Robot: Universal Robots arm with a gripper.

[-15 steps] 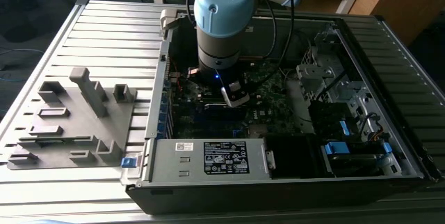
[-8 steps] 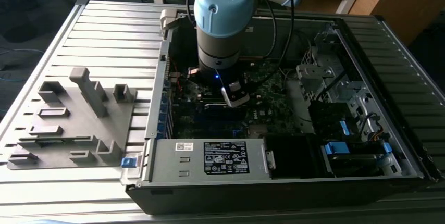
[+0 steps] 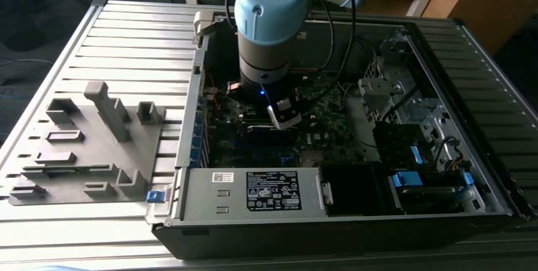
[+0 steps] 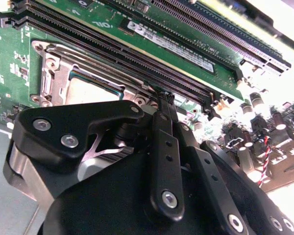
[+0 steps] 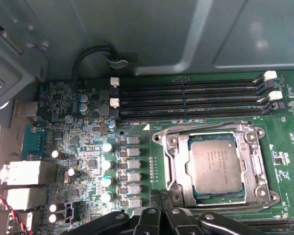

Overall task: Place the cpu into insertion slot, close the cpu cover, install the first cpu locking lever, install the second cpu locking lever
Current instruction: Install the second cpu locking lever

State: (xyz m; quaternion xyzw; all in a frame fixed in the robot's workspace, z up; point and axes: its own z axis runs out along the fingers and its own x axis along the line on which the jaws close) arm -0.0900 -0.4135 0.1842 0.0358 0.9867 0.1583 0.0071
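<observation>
Resting in the insertion slot [image 5: 213,164], the cpu [image 5: 214,166] lies just beyond the clenched, empty pincer [image 4: 165,98].

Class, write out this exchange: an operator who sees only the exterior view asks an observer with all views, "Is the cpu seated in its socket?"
Observer: Yes. In the first wrist view the cpu lies flat inside the insertion slot.
Operator: And the cpu cover?
Observer: The cpu cover appears to lie down flat, framing the chip.
Operator: How is the tool?
Observer: In the second wrist view the tool has its fingertips together, close to the socket's edge.
</observation>
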